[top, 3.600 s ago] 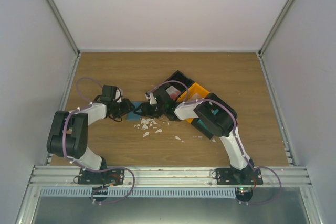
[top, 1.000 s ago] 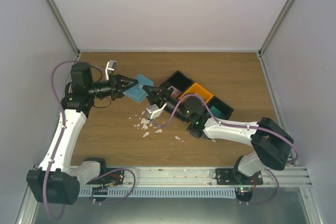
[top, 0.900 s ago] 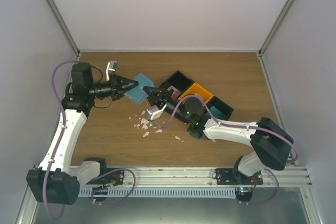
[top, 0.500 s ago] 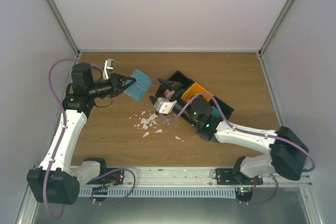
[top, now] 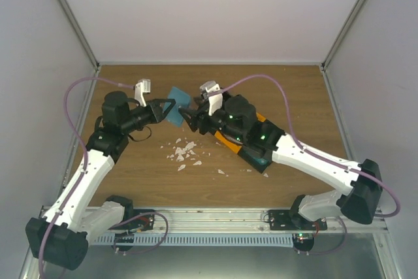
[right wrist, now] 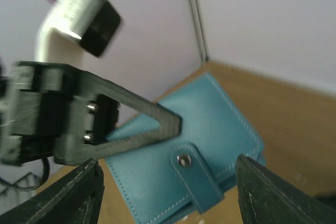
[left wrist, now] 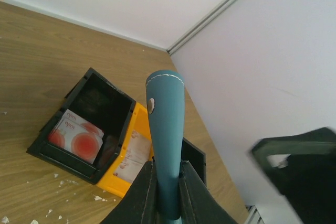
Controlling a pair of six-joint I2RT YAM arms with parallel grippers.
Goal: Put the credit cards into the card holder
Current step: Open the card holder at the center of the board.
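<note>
Clamping card holder (left wrist: 167, 129) edge-up in left pincer (left wrist: 167, 170), jaws tight on its lower edge, held clear of table (left wrist: 42, 51). Facing its snap flap with right pincer (right wrist: 168, 179), fingers spread wide, gripping nothing. Spotting credit cards (left wrist: 76, 136) below-left, beyond left pincer, in black-and-orange tray (left wrist: 63, 163).

the two tools meet above the middle of the counter (top: 130, 181). the left tool (top: 166, 106) pinches the card holder (top: 177, 100) on edge in the air. the right tool (top: 190, 120), jaws wide, sits just beside the holder's face, leaving only a narrow gap. the right arm (top: 307, 161) lies across most of the black and orange tray (left wrist: 63, 160), barring the way down from above. white scraps (top: 184, 153) litter the wood near both tools. bare wood runs along the far wall and into the far right corner.
</note>
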